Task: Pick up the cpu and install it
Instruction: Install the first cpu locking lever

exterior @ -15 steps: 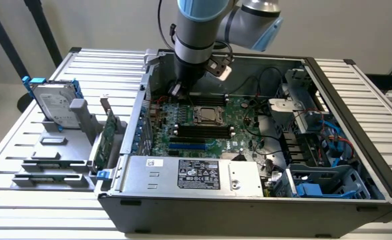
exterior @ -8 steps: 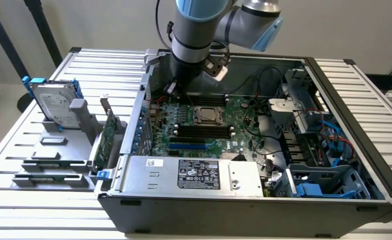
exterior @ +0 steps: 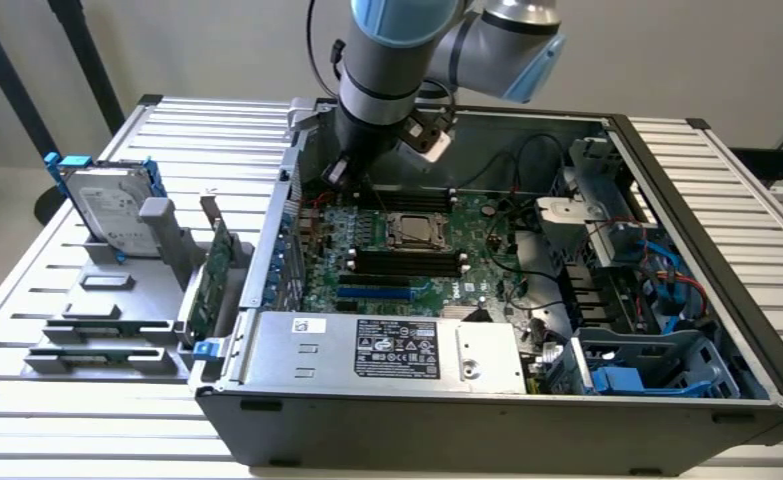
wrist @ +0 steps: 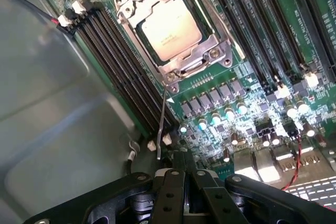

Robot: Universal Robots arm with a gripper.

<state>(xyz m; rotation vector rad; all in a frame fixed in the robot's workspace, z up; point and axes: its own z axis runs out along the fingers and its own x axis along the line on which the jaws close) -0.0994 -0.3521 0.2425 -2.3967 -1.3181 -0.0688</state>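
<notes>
Position: my hand (wrist: 181, 157) sits low inside the open computer case (exterior: 498, 435), fingers pressed together with nothing between them.

Just ahead of the fingertips a thin wire lever (wrist: 161, 124) stands up off the board (wrist: 210, 80). I cannot tell whether I am touching it. Memory slots (wrist: 123, 72) run close along one side of it, and small capacitors (wrist: 216, 119) crowd the other.

Beyond the lever the cpu (wrist: 170, 29) lies flat in its socket, silver top up, with the metal socket frame (wrist: 212, 51) around its edges. It looks square to the socket, not tilted.

Judgement: carrying and placing are done. The step in hand is securing the chip, since the lever does not seem to be latched down. Any move here calls for a light, steady touch. The wire is thin, the parts beside it leave little room, and a sideways knock could disturb the frame.

Farther off, at the exterior view's left, a hard drive (exterior: 104, 215) with blue rails stands in a grey holder (exterior: 111, 325) on the counter (exterior: 765, 170), well apart from the case.
</notes>
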